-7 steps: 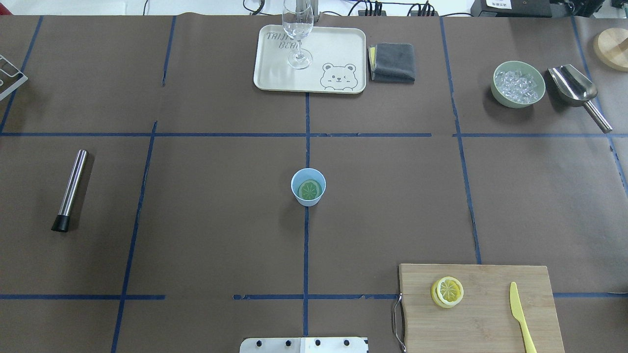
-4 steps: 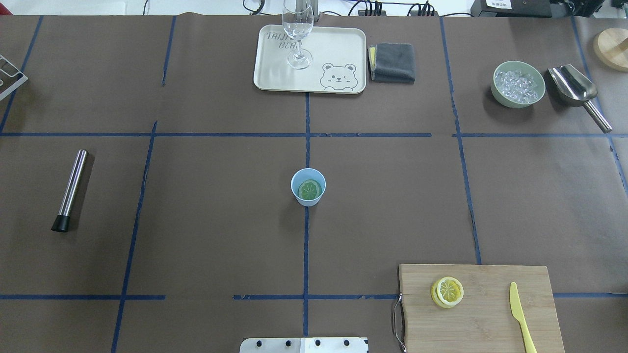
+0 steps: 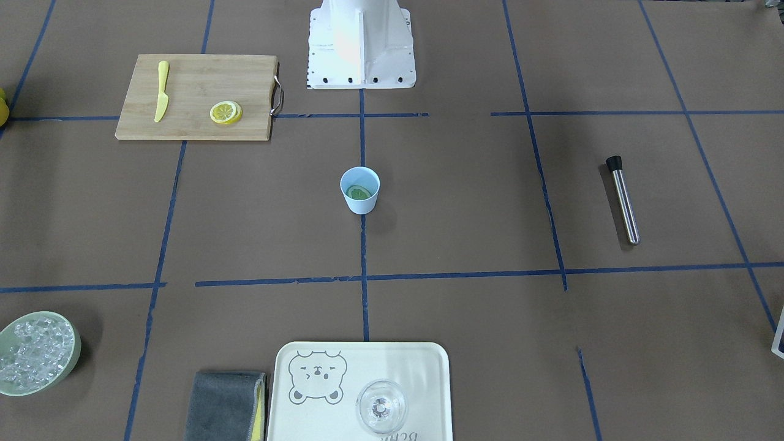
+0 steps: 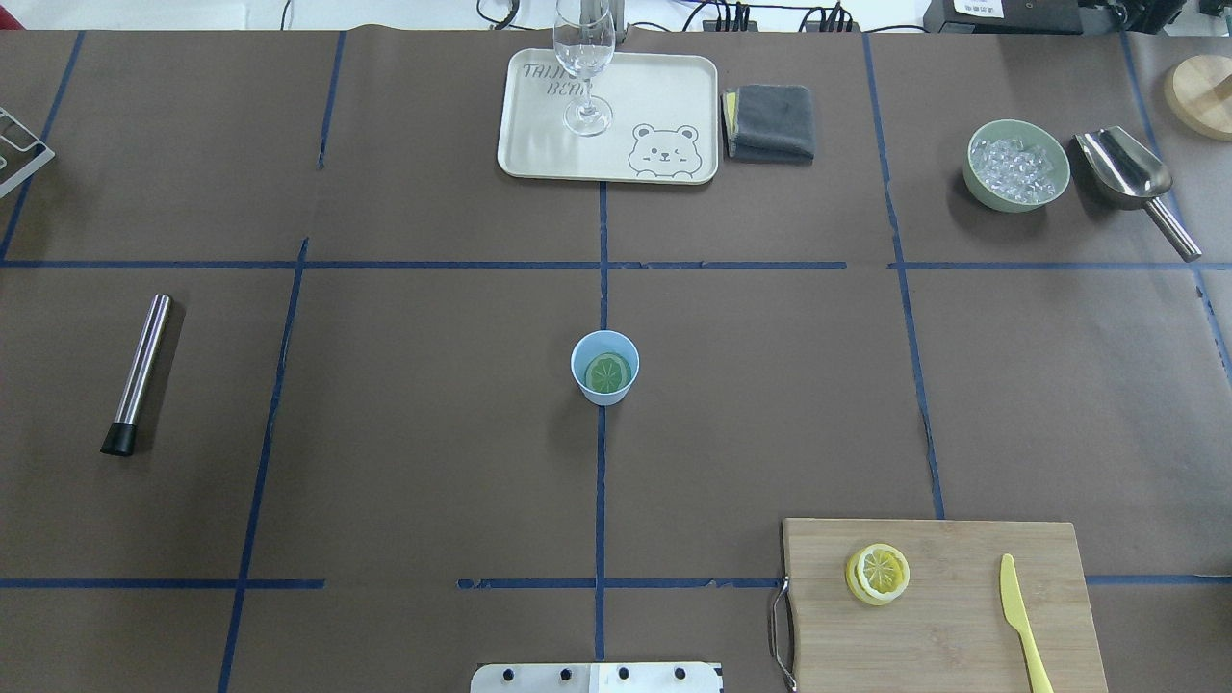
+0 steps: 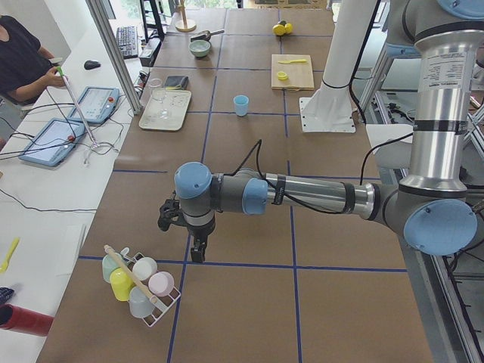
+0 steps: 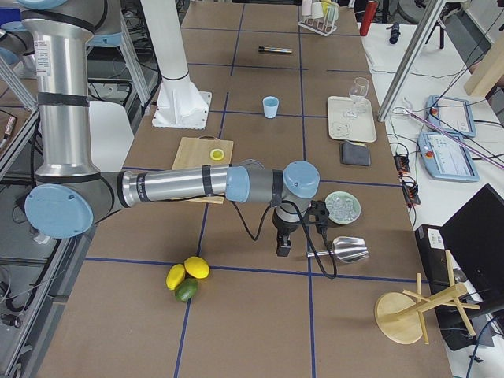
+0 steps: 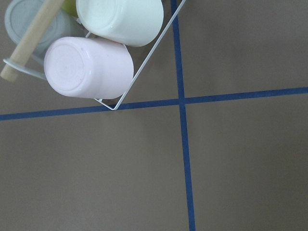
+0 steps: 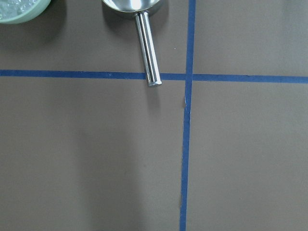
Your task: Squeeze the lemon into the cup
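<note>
The lemon (image 4: 878,574) lay on the wooden board (image 4: 953,626), well apart from the cup (image 4: 604,367) at the middle of the table (image 4: 385,433). The left claw (image 5: 197,255) hung beside a cup rack (image 5: 121,262), the right claw (image 6: 281,250) near a metal scoop (image 6: 346,250); whether either was apart or together I could not tell.

L arm (image 5: 318,197): upper link stands vert., elbow bent approx. square, forearm runs out horiz. and low to the L wrist (image 5: 193,181), w/ the L gripper (image 5: 197,254) hanging straight down; too small here to tell if its jaws are apart or together. R arm (image 6: 173,185) is posed much the same: upper link vert., forearm stretched out horiz., R wrist (image 6: 300,178) turned down, R gripper (image 6: 281,247) pointing straight down, jaw state likewise can't be read.
</note>
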You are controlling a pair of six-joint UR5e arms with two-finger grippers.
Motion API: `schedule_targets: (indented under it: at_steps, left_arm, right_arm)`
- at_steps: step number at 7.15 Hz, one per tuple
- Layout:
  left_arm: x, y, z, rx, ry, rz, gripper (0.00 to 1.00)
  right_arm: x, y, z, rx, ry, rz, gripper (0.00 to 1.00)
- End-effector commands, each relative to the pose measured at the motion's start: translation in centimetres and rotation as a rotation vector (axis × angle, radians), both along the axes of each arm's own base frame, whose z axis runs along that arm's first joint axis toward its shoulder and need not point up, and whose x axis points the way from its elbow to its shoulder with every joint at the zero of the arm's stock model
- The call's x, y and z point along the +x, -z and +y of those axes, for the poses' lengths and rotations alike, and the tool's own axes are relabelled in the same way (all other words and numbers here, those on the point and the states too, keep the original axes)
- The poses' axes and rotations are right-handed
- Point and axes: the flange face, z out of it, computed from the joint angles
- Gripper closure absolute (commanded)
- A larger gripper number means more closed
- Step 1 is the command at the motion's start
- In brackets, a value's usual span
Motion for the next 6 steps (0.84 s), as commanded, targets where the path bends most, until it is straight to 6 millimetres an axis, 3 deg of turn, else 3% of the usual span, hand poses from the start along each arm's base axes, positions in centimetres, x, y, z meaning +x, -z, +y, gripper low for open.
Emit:
schedule_targets:
  at_steps: [1, 3, 4, 6]
  left_arm:
    - [0.1, 0.0, -0.5, 0.002, -0.006, 0.018, 0.00]
    - [0.1, -2.6, 0.4, -0.046, -0.006, 0.017, 0.00]
    - [0.0, -3.5, 0.8, -0.050, -0.019, 0.016, 0.00]
    - [0.0, -2.9, 0.5, -0.038, -0.028, 0.016, 0.00]
  right_arm:
    - [-0.1, -0.5, 0.3, 0.007, -0.003, -0.004, 0.00]
    - [0.0, -0.5, 0.3, 0.008, -0.004, -0.003, 0.00]
    - [0.0, -1.8, 0.5, -0.020, -0.005, -0.004, 0.00]
    - [-0.1, -3.0, 0.3, -0.041, -0.001, -0.007, 0.00]
